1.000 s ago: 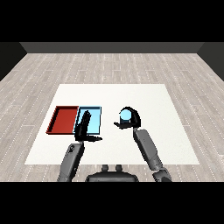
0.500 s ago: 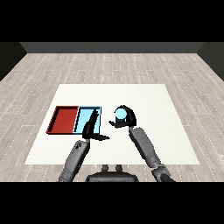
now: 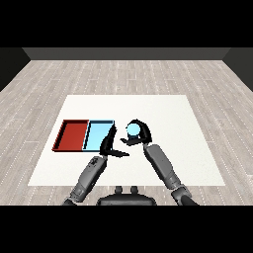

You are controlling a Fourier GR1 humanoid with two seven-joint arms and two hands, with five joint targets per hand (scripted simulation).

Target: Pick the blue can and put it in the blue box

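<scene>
The blue can [image 3: 133, 130] is held above the table, with my right hand [image 3: 140, 136] curled round it. It sits just right of the light blue tray [image 3: 98, 134], which lies on the white table next to the red tray [image 3: 72, 134]. My left hand [image 3: 109, 144] stands at the light blue tray's right edge, fingers straight and thumb pointing right, holding nothing. The two hands are close together with a small gap between them.
The white table [image 3: 168, 113] stretches wide to the right and behind the trays. Grey wooden floor surrounds it. Both grey forearms come up from the lower edge.
My right hand has carried the blue can leftward, closer to the light blue tray. The left hand has shifted slightly right, beside the tray's right edge.
</scene>
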